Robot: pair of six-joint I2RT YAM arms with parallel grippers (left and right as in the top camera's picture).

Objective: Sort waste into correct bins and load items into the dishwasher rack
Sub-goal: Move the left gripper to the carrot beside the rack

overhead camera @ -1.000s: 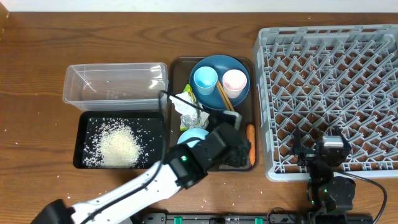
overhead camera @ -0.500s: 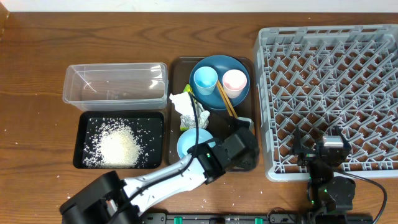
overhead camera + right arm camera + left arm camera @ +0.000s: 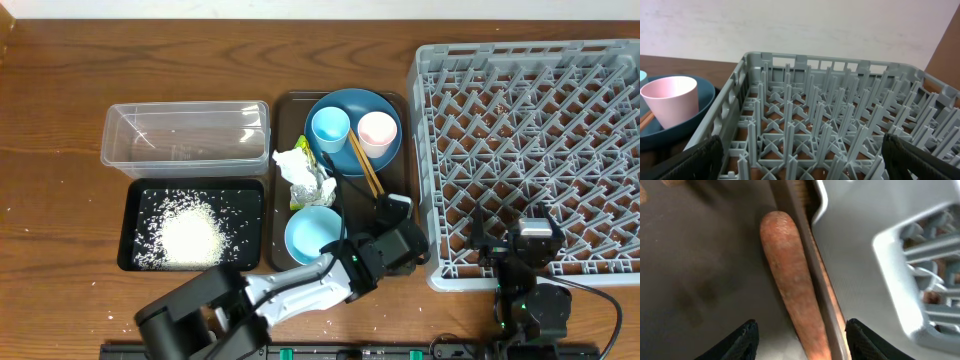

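Note:
In the left wrist view the orange carrot (image 3: 787,275) lies along the brown serving tray's right rim (image 3: 812,275), next to the grey dishwasher rack (image 3: 875,240). My left gripper (image 3: 801,340) is open and straddles the carrot, with neither finger touching it. From overhead the left gripper (image 3: 400,240) hides the carrot. My right gripper (image 3: 802,160) is open and empty above the rack's (image 3: 530,130) front edge. White tissue (image 3: 298,168) and a green wrapper (image 3: 322,186) lie on the serving tray. Rice (image 3: 188,235) lies heaped in the black tray (image 3: 128,225).
The dark blue dish (image 3: 355,100) holds a light blue cup (image 3: 330,127), a pink cup (image 3: 377,131) and chopsticks (image 3: 362,165). A light blue bowl (image 3: 312,233) sits left of my left gripper. The clear tub (image 3: 185,135) stands behind the black tray.
My left gripper has moved right and toward the table's front, so it now covers the carrot from overhead. Its fingers have narrowed a little. The right arm has not moved.

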